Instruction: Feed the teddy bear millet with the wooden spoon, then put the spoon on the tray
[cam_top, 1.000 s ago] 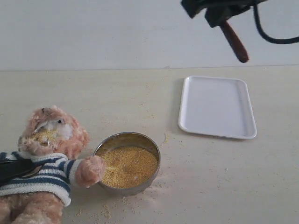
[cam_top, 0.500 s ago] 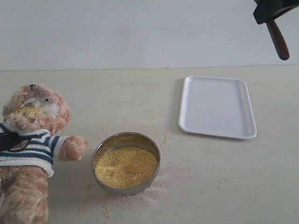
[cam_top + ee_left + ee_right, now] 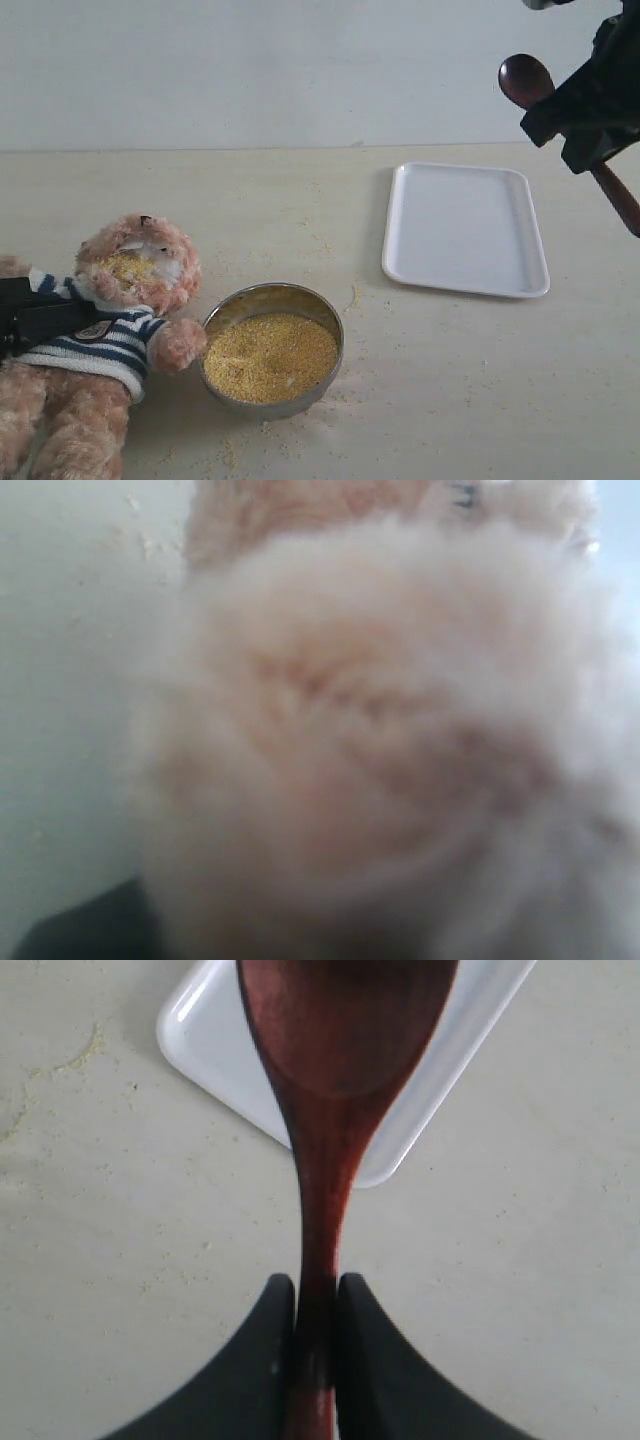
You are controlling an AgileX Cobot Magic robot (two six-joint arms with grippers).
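Note:
The teddy bear (image 3: 138, 268) lies at the left with millet on its muzzle and one paw against the steel bowl (image 3: 330, 318). My left gripper (image 3: 40, 318) is shut on its striped torso. In the left wrist view blurred bear fur (image 3: 380, 730) fills the picture and hides the jaws. The bowl holds a heap of millet (image 3: 270, 357). My right gripper (image 3: 583, 125) hangs above the right end of the white tray (image 3: 465, 232), shut on the wooden spoon (image 3: 526, 80). The right wrist view shows the fingers (image 3: 275, 1315) clamping the spoon (image 3: 335, 1040) by its handle, over the tray (image 3: 205, 1035).
Loose millet crumbs (image 3: 235, 450) lie scattered on the table around the bowl and toward the tray. A pale wall (image 3: 250, 70) rises behind the table's far edge.
The bear has shifted right, back toward the bowl, with its paw at the rim. The right gripper has come down and turned, so the spoon's bowl now points up and left.

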